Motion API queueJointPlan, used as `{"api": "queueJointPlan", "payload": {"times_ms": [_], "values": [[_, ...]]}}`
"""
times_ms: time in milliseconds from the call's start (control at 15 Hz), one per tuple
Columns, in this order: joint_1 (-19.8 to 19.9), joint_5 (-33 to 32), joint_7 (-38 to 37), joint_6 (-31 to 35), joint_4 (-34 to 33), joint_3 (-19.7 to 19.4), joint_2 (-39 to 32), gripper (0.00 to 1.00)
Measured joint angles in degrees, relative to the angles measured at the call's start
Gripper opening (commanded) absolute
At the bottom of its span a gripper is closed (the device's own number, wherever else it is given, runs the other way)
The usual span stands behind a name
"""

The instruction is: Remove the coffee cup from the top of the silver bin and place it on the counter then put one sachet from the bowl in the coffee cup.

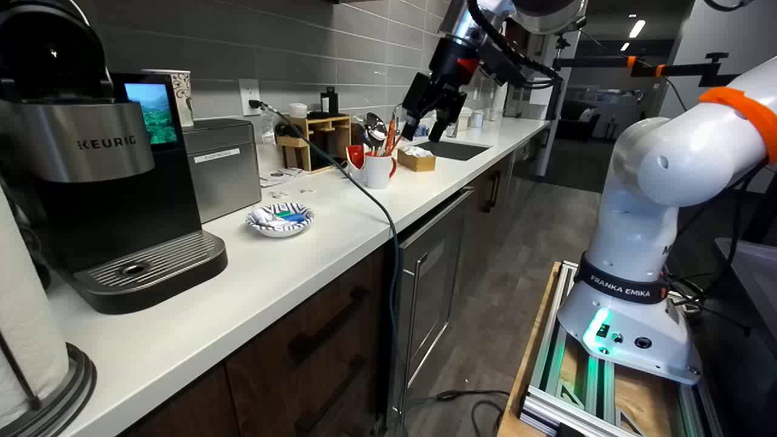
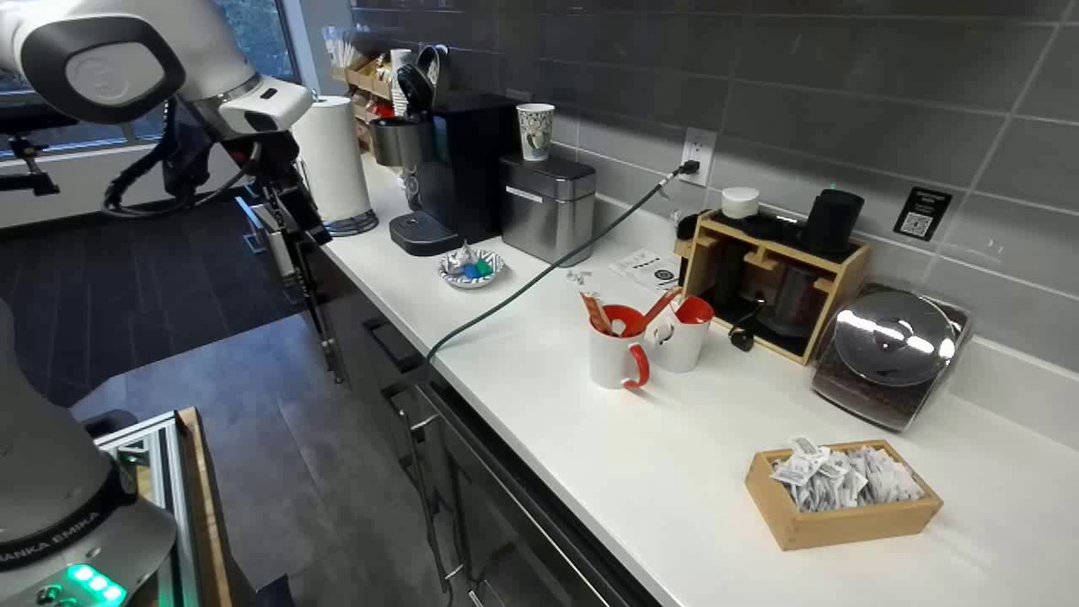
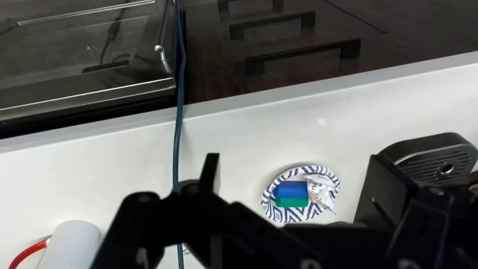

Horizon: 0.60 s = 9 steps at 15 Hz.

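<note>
The coffee cup, a pale patterned paper cup, stands upright on the silver bin's lid in both exterior views (image 1: 183, 97) (image 2: 535, 132). The silver bin (image 1: 224, 176) (image 2: 546, 211) stands against the wall beside the coffee machine. The bowl (image 1: 280, 226) (image 2: 472, 278), blue-and-white patterned, sits on the white counter (image 1: 346, 224) in front of the bin. It holds a blue, a green and a silvery-white sachet. My gripper (image 1: 423, 130) is open and empty, above the counter. In the wrist view the bowl (image 3: 295, 213) shows between the open fingers (image 3: 294, 160); the cup and bin are not seen there.
A Keurig coffee machine (image 1: 115, 142) stands next to the bin. A dark cable (image 2: 523, 291) runs from the wall outlet across the counter and over its front edge. White mugs with red handles (image 2: 615, 358), a wooden box of packets (image 2: 860, 523) and a paper towel roll (image 2: 333, 160) stand on the counter.
</note>
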<state>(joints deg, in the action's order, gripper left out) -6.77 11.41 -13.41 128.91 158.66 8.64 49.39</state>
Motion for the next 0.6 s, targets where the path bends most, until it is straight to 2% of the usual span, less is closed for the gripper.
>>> {"api": "queueJointPlan", "payload": {"times_ms": [200,600], "values": [[0.0,0.0,0.0,-0.2,2.6,0.0,-0.4,1.0],[0.0,0.0,0.0,-0.2,2.5,0.0,-0.8,1.0]]}}
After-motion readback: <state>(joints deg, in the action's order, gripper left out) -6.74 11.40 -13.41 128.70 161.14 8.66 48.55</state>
